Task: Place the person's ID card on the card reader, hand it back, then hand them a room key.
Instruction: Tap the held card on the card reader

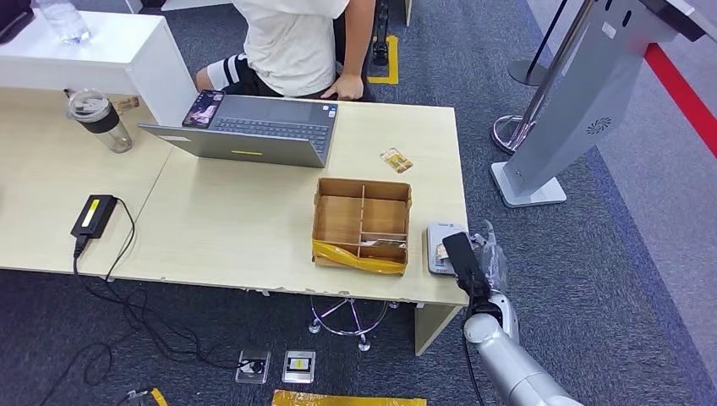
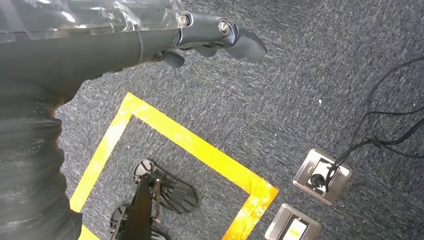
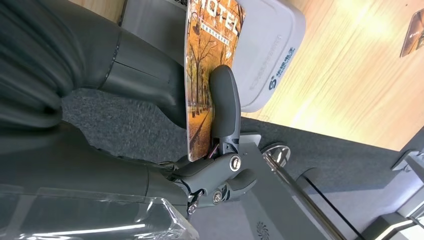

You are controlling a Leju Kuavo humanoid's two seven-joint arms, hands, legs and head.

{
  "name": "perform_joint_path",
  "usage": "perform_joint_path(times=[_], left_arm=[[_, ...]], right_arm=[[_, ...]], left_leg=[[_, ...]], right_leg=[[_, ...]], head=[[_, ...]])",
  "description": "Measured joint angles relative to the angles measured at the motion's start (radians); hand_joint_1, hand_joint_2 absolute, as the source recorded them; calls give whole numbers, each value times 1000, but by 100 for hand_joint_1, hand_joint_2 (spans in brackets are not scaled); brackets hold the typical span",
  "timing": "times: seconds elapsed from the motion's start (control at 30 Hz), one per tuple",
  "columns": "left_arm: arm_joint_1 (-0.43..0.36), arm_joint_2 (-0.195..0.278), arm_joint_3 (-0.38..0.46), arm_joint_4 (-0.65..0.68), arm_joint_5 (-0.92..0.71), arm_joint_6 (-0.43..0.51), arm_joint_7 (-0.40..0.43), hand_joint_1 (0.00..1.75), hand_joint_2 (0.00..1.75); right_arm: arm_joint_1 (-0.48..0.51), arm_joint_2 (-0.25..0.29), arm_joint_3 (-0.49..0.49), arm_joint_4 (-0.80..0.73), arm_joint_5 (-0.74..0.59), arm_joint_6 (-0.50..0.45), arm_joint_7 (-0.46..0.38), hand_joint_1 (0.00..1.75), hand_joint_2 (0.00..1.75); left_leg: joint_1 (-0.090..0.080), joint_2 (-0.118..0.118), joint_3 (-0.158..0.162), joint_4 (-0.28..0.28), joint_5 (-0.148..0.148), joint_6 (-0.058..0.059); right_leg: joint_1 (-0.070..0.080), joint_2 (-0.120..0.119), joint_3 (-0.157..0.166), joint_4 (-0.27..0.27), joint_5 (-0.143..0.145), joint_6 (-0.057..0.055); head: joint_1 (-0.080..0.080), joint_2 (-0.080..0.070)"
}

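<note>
Thumb and fingers of your right hand (image 3: 220,165) pinch a card (image 3: 202,75) printed with autumn trees and "HOTEL". You hold it above the grey card reader (image 1: 440,245) at the tabletop's front right corner, just right of the cardboard divider box (image 1: 362,223). A second card (image 1: 396,160) lies further back near the right edge. Your left hand (image 2: 200,40) hangs over the carpet, fingers loosely curled, holding nothing.

Right hand (image 3: 212,150) pinches a card; left hand (image 2: 210,40) hangs loosely curled.
</note>
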Motion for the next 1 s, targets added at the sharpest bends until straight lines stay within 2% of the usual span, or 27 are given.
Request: perform_joint_path(times=[0.5,0.6,0.67,0.7,0.73,0.83,1.0], left_arm=[[0,0,0,2,-4,-11,0,0,175],[0,1,0,3,-9,-15,0,0,175],[0,3,0,4,-11,-13,-2,0,175],[1,3,0,5,-12,-3,-9,0,175],[2,0,0,6,-14,5,-17,0,175],[5,-8,0,8,-28,11,-37,0,175],[4,-13,-1,9,-51,-7,-43,0,175]], right_arm=[[-1,0,-14,8,-35,0,-18,175,175],[-3,0,-21,10,-75,0,-40,175,175],[-16,-1,-42,0,-155,-6,-69,175,175],[-35,-9,-65,-42,-215,-17,-83,175,175],[-69,-24,-95,-147,-234,-27,-59,175,175],[-159,-60,-151,-484,-153,-21,40,175,175],[-236,-30,-142,-603,-18,39,24,175,175]], left_leg=[[0,0,0,0,0,0],[0,0,0,0,0,0],[0,0,0,0,0,0],[0,0,0,0,0,0],[0,0,0,0,1,1],[0,0,0,0,1,1],[0,0,-1,0,1,0]], right_leg=[[0,0,0,0,0,0],[0,0,0,0,0,0],[0,0,0,0,0,0],[0,0,0,0,1,0],[0,0,0,0,1,0],[0,0,0,1,1,0],[0,0,-1,3,1,0]], head=[[0,0],[0,0],[0,0],[0,0],[0,0],[0,0],[0,0]])
